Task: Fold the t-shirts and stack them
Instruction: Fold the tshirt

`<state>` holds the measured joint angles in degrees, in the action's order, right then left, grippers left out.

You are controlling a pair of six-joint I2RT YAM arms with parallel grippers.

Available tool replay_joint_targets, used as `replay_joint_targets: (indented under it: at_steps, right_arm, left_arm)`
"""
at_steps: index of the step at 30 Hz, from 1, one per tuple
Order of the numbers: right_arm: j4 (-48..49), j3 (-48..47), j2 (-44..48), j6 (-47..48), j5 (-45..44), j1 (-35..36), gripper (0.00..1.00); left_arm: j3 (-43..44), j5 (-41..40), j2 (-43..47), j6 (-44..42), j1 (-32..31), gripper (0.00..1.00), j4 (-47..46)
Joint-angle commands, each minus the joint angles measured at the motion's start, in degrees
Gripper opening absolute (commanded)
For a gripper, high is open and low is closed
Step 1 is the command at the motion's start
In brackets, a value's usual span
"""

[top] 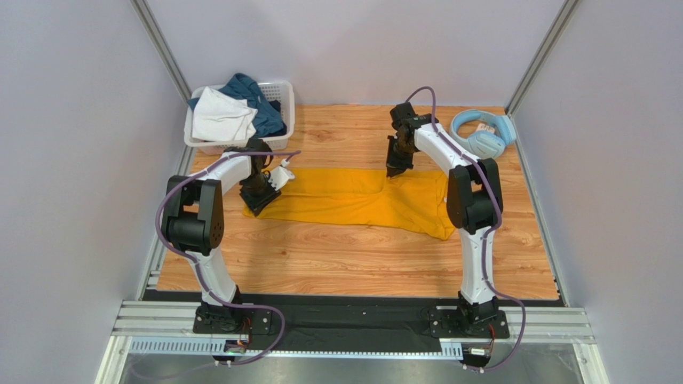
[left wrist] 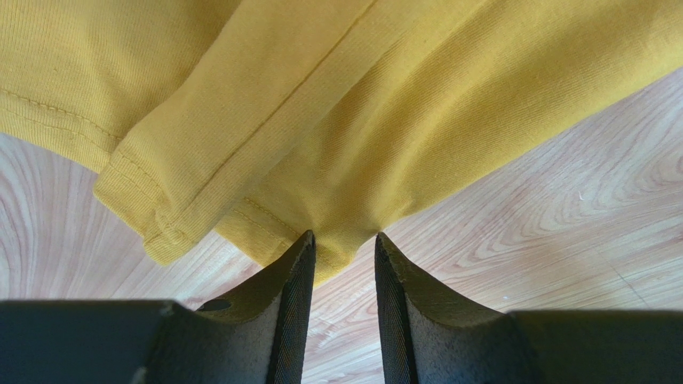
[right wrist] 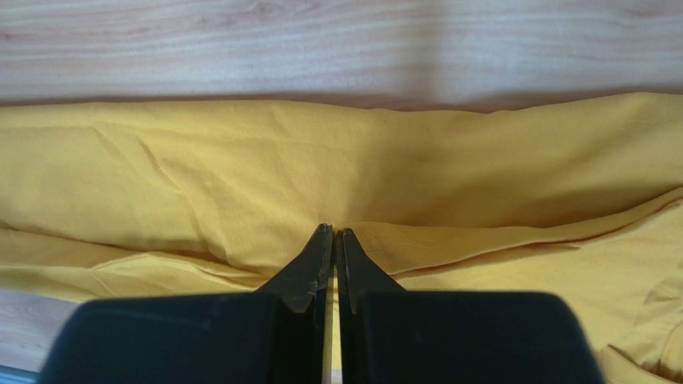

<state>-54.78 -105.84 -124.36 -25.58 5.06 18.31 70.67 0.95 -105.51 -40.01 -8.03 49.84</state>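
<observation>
A mustard-yellow t-shirt (top: 353,204) lies spread across the middle of the wooden table. At its left end my left gripper (top: 258,198) stands open. In the left wrist view a hemmed corner of the shirt (left wrist: 361,104) lies between the tips of the left gripper (left wrist: 345,238), with bare wood showing in the gap behind. My right gripper (top: 395,168) is down on the shirt's far edge. In the right wrist view the right gripper (right wrist: 333,230) is shut, pinching a raised fold of the yellow cloth (right wrist: 321,160). A white t-shirt (top: 220,116) and a dark teal-blue one (top: 256,100) lie in the basket.
The white lattice basket (top: 290,104) stands at the table's far left corner. Light-blue headphones (top: 481,132) lie at the far right corner. Grey walls and metal rails close in the table on three sides.
</observation>
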Motion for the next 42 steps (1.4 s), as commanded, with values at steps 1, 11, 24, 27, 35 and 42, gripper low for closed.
replay_joint_targets:
  at_steps: [1, 11, 24, 27, 35, 42]
  right_arm:
    - [-2.4, -5.5, -4.3, 1.9, 0.2, -0.1, 0.19]
    - [-7.1, -7.5, -1.3, 0.4, -5.0, -2.7, 0.55]
    - [-0.8, 5.1, 13.9, -3.8, -6.7, -6.3, 0.64]
    - [0.4, 11.2, 15.3, -5.4, -3.0, -6.4, 0.61]
    - [4.6, 25.4, 18.4, -8.2, 2.0, -6.2, 0.57]
    - [4.7, 31.5, 24.5, -8.9, -0.9, -6.2, 0.57]
  left_arm:
    - [1.2, -0.5, 1.5, -1.3, 0.4, 0.4, 0.1]
    - [1.1, -0.6, 0.8, -1.5, 0.4, 0.4, 0.4]
    - [1.7, 0.1, 0.9, -1.7, 0.4, 0.4, 1.3]
    - [1.5, 0.2, 1.1, -1.7, 0.4, 0.4, 1.2]
    - [1.5, 0.3, 0.8, -1.4, 0.4, 0.4, 1.2]
    - [1.0, -0.3, 1.3, -1.8, 0.4, 0.39, 1.2]
